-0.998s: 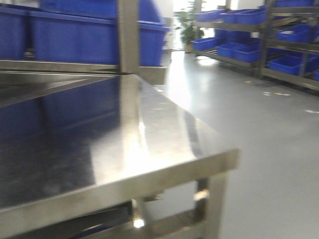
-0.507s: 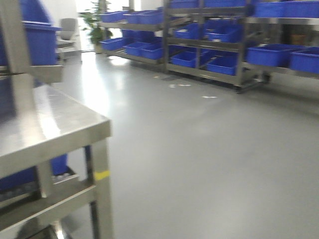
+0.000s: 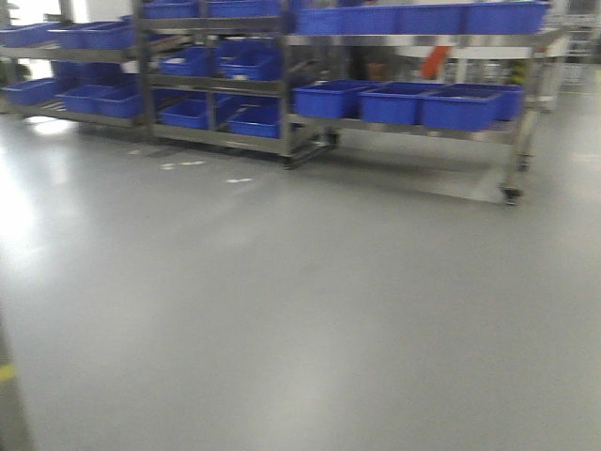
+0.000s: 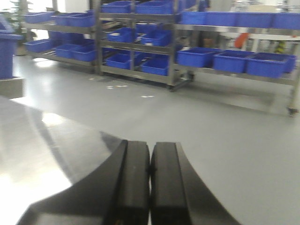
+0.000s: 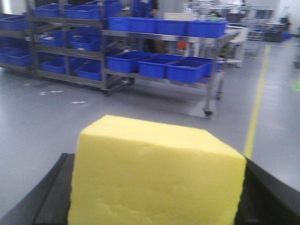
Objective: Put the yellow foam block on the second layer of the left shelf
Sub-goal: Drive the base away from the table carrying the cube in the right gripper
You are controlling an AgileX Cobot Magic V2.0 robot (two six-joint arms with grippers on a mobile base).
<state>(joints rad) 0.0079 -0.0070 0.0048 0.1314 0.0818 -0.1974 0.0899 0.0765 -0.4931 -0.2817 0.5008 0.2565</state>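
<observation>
Right pincer (image 5: 158,206) is clamped on the yellow foam block (image 5: 154,159) filling its gap.

text: none legible | blue bins (image 3: 390,101): labels, if any, probably blurred out

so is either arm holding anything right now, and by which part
The right gripper holds the yellow foam block by its two opposite side faces; the left gripper is shut on nothing.
</observation>
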